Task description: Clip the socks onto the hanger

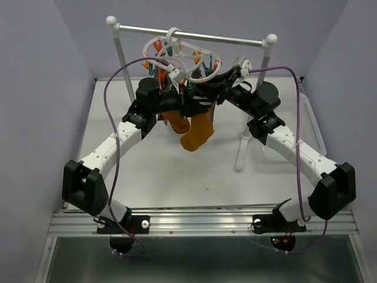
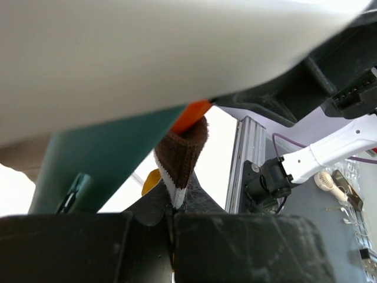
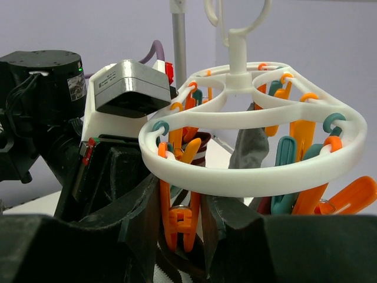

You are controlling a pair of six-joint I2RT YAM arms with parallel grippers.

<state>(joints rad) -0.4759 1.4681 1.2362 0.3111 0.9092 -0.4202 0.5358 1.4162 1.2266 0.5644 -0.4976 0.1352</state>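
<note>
The white oval hanger [image 1: 177, 54] hangs by its hook from the crossbar and carries orange and teal clips. Two mustard socks [image 1: 197, 134] hang below it. My left gripper [image 1: 172, 97] is under the ring; in the left wrist view it [image 2: 172, 221] is shut on a brown sock with a white edge [image 2: 179, 154], held up beside a teal clip [image 2: 88, 171]. My right gripper [image 3: 184, 218] grips an orange clip [image 3: 182, 227] under the ring [image 3: 253, 180], one finger on each side. A striped sock [image 3: 177, 274] lies just below that clip. A grey sock [image 3: 250, 144] hangs farther back.
The white two-post rack with a metal crossbar [image 1: 227, 39] holds the hanger; its right post [image 1: 241, 150] stands close to my right arm. Purple cables loop over both arms. The left arm's wrist camera [image 3: 126, 88] sits close to the ring's left.
</note>
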